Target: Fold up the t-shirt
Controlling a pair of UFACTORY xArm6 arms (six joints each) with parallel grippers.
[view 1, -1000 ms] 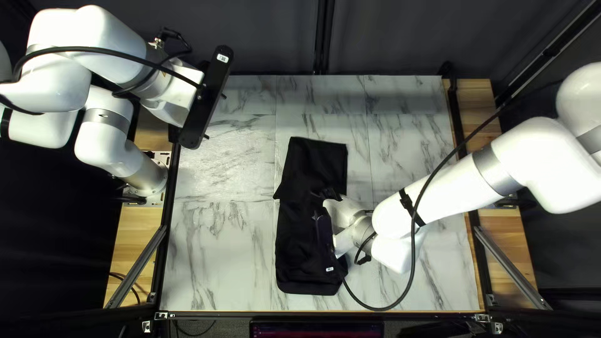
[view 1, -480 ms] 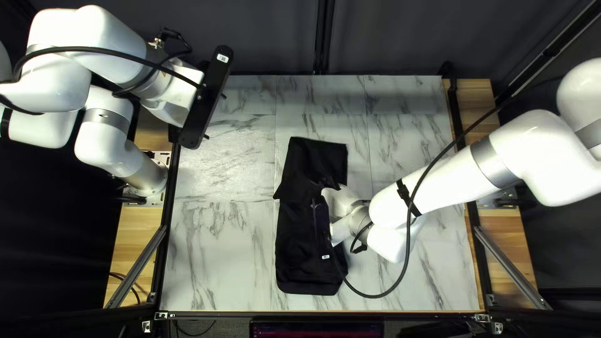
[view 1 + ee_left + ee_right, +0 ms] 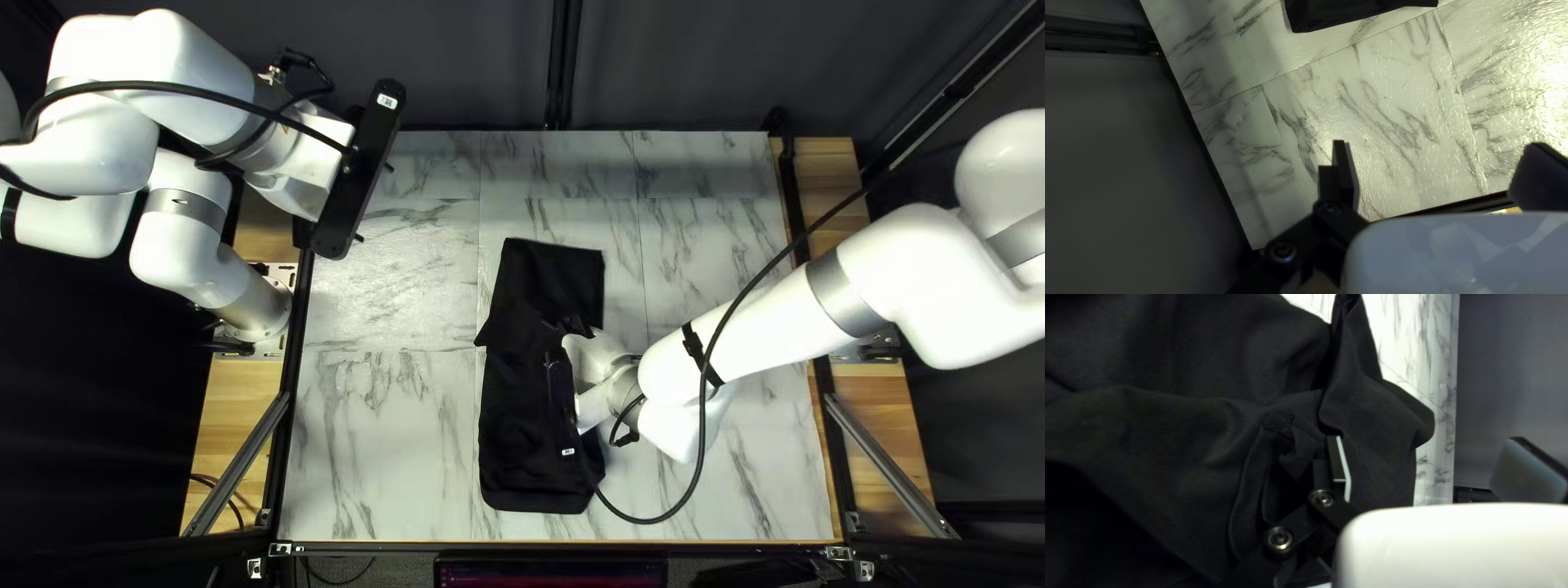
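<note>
The black t-shirt [image 3: 523, 436] lies in a long narrow shape down the middle of the table, with a corner sticking out on its left side. My left gripper [image 3: 375, 203], raised over the table's left part, is away from the cloth. In the left wrist view my left gripper [image 3: 1441, 166] is open above bare marble, and part of the t-shirt [image 3: 1355, 11] lies beyond it. Low over the shirt's right side is my right gripper [image 3: 561, 397], its tips hidden. In the right wrist view my right gripper [image 3: 1432, 465] stands open, one finger against rumpled t-shirt [image 3: 1181, 354] cloth.
Bare marble table [image 3: 381, 436] flanks the shirt on both sides. A loose black cable [image 3: 705, 436] loops from my right arm over the table's near right part. Dark frame bars [image 3: 285, 381] run along the table's sides.
My right gripper has shifted slightly toward the table's far edge, and its arm and cable have moved with it. My left arm and the visible outline of the shirt look the same.
</note>
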